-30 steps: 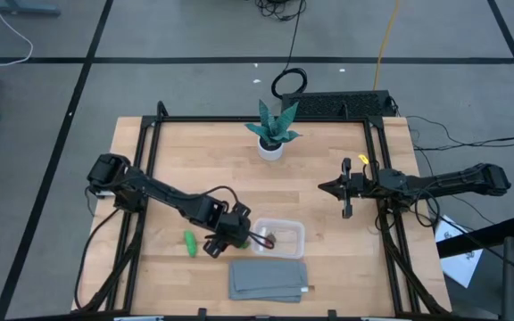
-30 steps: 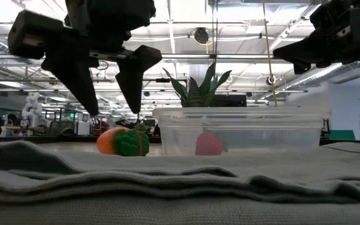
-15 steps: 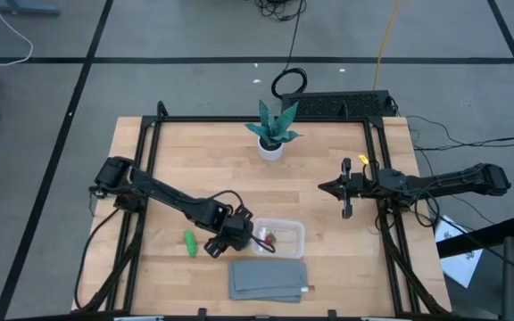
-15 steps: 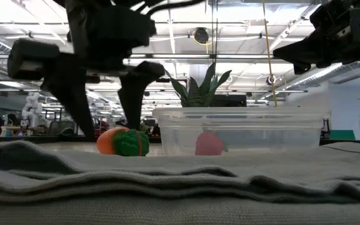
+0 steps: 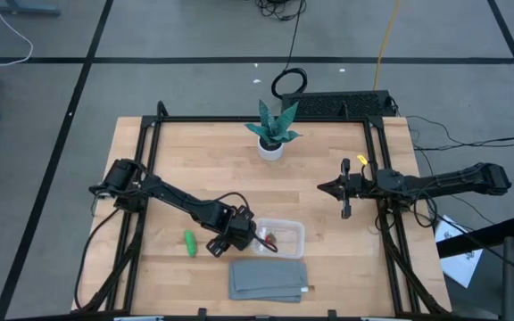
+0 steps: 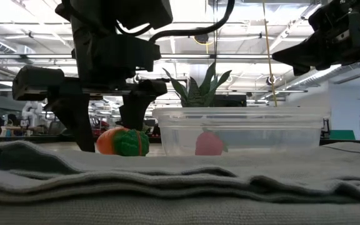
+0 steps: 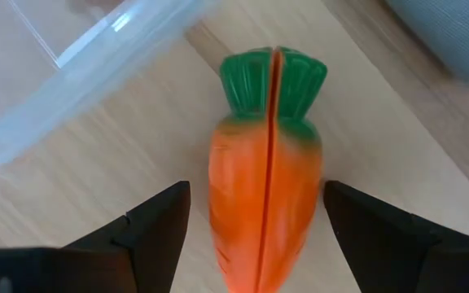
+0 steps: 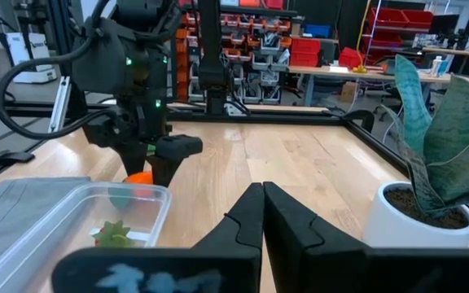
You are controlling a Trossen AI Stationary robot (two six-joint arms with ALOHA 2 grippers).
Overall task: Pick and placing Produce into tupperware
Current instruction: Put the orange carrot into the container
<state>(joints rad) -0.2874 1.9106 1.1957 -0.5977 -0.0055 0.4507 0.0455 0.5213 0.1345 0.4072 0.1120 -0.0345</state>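
The orange toy carrot with a green top lies flat on the wooden table beside the clear tupperware. My left gripper is open, its fingers standing on either side of the carrot without touching it; it also shows in the low view. A reddish berry lies inside the tupperware. A green elongated piece lies on the table to the left. My right gripper is shut and empty, raised over the table's right side.
A folded grey cloth lies at the near edge, just in front of the tupperware. A teal plant in a white pot stands at the far middle. Bare wood lies between the tupperware and the plant.
My left gripper has come down over the carrot, staying open, so its fingers now reach near table level on either side of it. The carrot and the tupperware have kept still.
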